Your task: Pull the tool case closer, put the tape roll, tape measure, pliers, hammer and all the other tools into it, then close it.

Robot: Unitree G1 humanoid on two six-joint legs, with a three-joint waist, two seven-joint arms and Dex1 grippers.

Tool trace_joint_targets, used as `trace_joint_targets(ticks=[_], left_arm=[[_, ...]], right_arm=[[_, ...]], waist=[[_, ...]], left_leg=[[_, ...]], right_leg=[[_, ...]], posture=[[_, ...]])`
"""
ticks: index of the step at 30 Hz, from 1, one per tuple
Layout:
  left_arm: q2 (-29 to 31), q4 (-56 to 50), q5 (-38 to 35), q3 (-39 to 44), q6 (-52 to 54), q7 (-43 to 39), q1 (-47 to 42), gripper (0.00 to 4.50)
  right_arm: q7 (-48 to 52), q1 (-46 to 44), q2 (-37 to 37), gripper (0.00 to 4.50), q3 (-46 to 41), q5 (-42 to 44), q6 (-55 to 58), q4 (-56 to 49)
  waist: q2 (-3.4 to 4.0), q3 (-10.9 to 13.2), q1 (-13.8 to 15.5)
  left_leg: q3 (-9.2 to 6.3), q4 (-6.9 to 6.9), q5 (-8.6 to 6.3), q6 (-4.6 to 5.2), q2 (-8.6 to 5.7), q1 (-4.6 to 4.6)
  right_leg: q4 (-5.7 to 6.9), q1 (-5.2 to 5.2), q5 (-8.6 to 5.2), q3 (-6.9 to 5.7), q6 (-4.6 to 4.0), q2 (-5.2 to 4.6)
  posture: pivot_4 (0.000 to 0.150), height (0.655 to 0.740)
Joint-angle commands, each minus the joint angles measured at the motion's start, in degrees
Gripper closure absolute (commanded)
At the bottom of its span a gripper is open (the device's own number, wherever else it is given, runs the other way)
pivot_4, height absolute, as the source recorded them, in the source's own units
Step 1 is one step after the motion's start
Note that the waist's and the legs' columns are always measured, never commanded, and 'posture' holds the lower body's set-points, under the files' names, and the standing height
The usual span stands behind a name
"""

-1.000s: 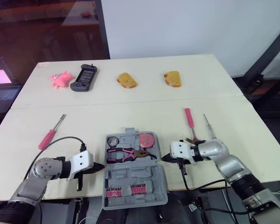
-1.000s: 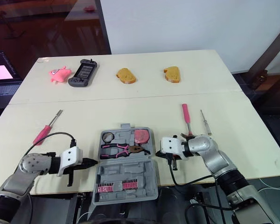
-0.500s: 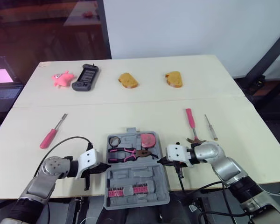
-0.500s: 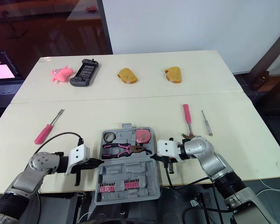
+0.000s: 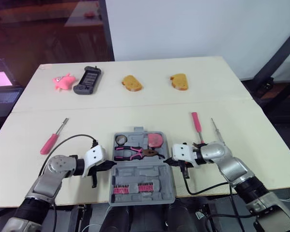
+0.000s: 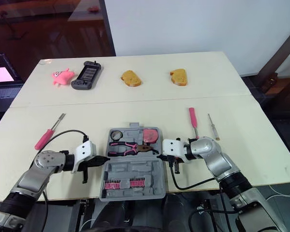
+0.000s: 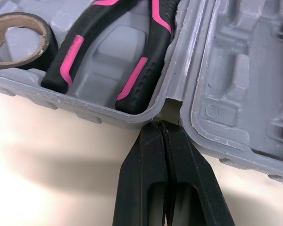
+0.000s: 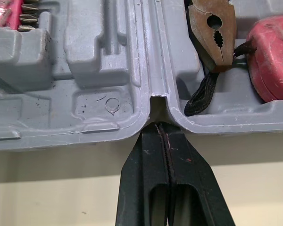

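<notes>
The case-positioning step is judged to be in hand: the open tool case [image 5: 152,173] is set at the near edge of the table [image 5: 261,145], directly between the two arms, and is pinned at its hinge line from both sides. The left gripper [image 7: 161,129] is seen with its black fingers pressed together, their tip lodged in the hinge notch on one side; the right gripper [image 8: 162,128] is likewise closed flat, with nothing pinched, and wedged in the opposite notch. The case is moulded from matte grey plastic, scuffed and divided into shaped recesses. In the far half, a black tape roll [image 5: 121,140] with a cardboard core, pliers [image 5: 135,153] with black-and-pink handles and a brownish metal head, and a rounded pink tape measure [image 5: 156,139] are already seated; a row of bits [image 5: 130,188] is held in the near half. Next, the tips would probably need to be drawn out of the notches and the loose tools fetched: a pink-handled screwdriver [image 5: 50,141] well to the left, and a pink-handled hammer beside a thin metal driver [image 5: 217,131] near the right arm.
</notes>
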Motion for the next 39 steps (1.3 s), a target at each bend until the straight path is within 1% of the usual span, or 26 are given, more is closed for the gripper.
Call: trace_joint_targets(ticks=[1, 6, 13, 26, 33, 39], left_arm=[[-1.7, -1.6, -0.7, -1.1, -1.3, 0.4, -2.2, 4.48], [-1.9, -0.3, 0.0, -0.9, -1.6, 1.1, -3.5, 4.48], [-0.8, 1.6, 1.0, 0.3, -1.7, 1.8, -3.9, 4.48], [-1.4, 4.9, 2.3, 0.3, -3.0, 4.9, -6.4, 4.48], [-1.7, 1.9, 1.7, -0.2, -2.2, 4.6, -2.9, 4.48], [-1.8, 1.9, 1.8, -0.1, -2.1, 5.3, -2.9, 4.48]], right_arm=[[-0.5, -2.4, 2.2, 4.50, 0.5, -0.1, -1.9, 0.8], [-1.0, -5.1, 3.7, 4.50, 0.7, -1.1, -2.8, 4.6], [-2.1, -8.1, 7.3, 4.50, 1.0, -2.2, -3.0, 8.4], [-2.3, -7.0, 8.1, 4.50, 0.8, -2.8, -1.8, 7.6], [-2.7, -6.1, 7.6, 4.50, 0.5, -3.0, -1.0, 6.8], [-2.6, -6.0, 7.4, 4.50, 0.4, -3.2, -0.9, 6.9]], waist=[[0.00, 0.0, 0.0], [0.00, 0.0, -0.1], [0.00, 0.0, -0.3], [0.00, 0.0, -0.3], [0.01, 0.0, -0.3], [0.01, 0.0, -0.2]], left_leg=[[0.00, 0.00, 0.00, 0.00, 0.00, 0.00], [0.00, 0.00, 0.00, 0.00, -0.03, 0.00], [0.00, -0.01, 0.01, -0.01, -0.03, 0.02], [0.00, -0.02, 0.01, -0.01, -0.05, 0.03], [0.00, -0.02, 0.01, -0.01, -0.06, 0.03], [0.00, -0.02, 0.01, -0.01, -0.06, 0.04]], right_leg=[[0.00, 0.00, 0.00, 0.00, 0.00, 0.00], [0.01, 0.00, 0.00, 0.00, 0.00, 0.02], [0.03, -0.01, 0.01, 0.00, 0.00, 0.06], [0.06, -0.03, 0.01, 0.00, 0.00, 0.08], [0.06, -0.03, 0.01, 0.00, 0.01, 0.08], [0.06, -0.01, 0.01, 0.00, 0.01, 0.08]], posture=[[0.150, 0.7400], [0.150, 0.7400], [0.150, 0.7400], [0.150, 0.7400], [0.150, 0.7400], [0.150, 0.7400]])
